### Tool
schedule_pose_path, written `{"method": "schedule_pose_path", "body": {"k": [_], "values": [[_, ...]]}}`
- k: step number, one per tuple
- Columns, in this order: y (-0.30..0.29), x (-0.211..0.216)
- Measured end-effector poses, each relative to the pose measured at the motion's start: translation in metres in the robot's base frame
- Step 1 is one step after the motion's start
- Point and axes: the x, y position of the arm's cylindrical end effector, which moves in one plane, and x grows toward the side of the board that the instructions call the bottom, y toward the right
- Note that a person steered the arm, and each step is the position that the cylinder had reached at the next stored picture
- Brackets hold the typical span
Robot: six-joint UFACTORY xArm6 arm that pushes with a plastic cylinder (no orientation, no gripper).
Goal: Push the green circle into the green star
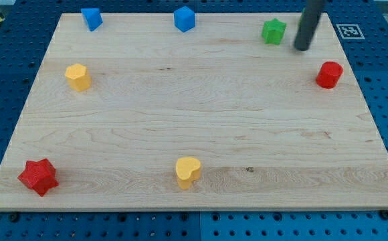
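My tip [302, 47] rests just right of the green star [273, 31] near the table's [201, 120] top edge; another green block shows partly behind my tip, so the push looks undone.

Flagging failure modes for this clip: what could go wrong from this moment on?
1. Only one green block shows clearly, the green star-shaped block; another is mostly hidden behind my gripper, so the wrong block may get pushed.
2. My tip sits just right of the star, near the wooden board's top edge; a stray push could send it off.
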Motion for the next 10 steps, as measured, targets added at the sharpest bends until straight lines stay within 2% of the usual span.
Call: {"method": "schedule_pose_path", "body": {"k": [1, 2, 3, 4, 6, 10], "values": [[0.062, -0.032], [0.080, -0.090], [0.071, -0.112], [0.062, -0.111], [0.008, -0.112], [0.019, -0.097]]}}
